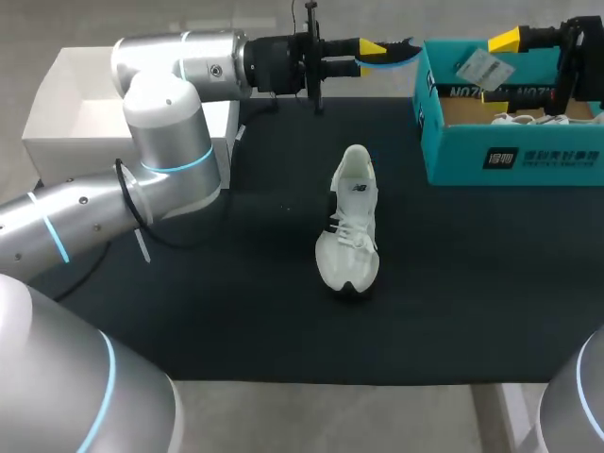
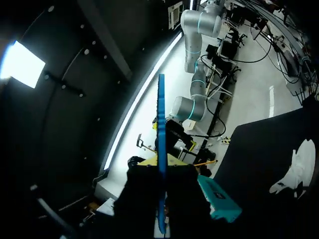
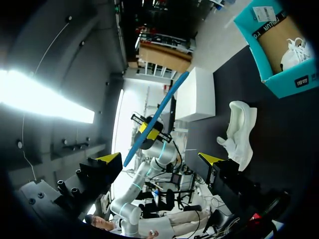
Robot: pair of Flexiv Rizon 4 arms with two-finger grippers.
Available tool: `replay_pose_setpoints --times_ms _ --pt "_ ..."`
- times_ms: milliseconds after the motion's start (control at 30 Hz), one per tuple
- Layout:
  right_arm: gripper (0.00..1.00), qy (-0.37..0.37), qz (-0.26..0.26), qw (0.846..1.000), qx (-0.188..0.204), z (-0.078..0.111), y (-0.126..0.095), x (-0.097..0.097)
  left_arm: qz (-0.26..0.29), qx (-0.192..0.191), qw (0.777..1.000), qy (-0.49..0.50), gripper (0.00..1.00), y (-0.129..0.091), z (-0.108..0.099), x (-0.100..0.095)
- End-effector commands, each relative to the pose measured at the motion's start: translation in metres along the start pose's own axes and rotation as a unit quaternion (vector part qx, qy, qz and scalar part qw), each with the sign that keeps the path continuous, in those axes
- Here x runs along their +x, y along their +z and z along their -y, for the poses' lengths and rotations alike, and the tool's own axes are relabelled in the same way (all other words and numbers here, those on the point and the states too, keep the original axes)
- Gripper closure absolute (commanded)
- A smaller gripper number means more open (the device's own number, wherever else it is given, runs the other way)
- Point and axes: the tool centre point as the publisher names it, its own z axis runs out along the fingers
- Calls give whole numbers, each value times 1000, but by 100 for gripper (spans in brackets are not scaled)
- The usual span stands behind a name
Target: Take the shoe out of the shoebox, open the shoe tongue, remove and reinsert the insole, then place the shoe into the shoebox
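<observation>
Matte black tabletop point(image 1: 236, 311)

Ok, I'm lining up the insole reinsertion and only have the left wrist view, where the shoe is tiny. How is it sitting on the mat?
Observer: In the head view the shoe stands on its sole on the black mat, opening up, with its toe toward the robot's side and its heel toward the far edge.
Operator: Good. I only see the shoebox from outside. Is it empty for the final placement?
Observer: No. A second white shoe lies inside the shoebox, at its right end in the head view.
</observation>
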Motion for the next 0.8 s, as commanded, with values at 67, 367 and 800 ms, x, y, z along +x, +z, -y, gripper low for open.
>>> replay_pose_setpoints --times_ms 67,367,800 --pt "0 0 0 1000 -1 0 1 0 -37 49 945 322 100 1 -6 -1" --pt "0 0 0 1000 -1 0 1 0 -101 0 937 335 100 3 -5 10" --pt "0 0 0 1000 -1 0 1 0 -33 -35 967 250 100 -7 1 18"
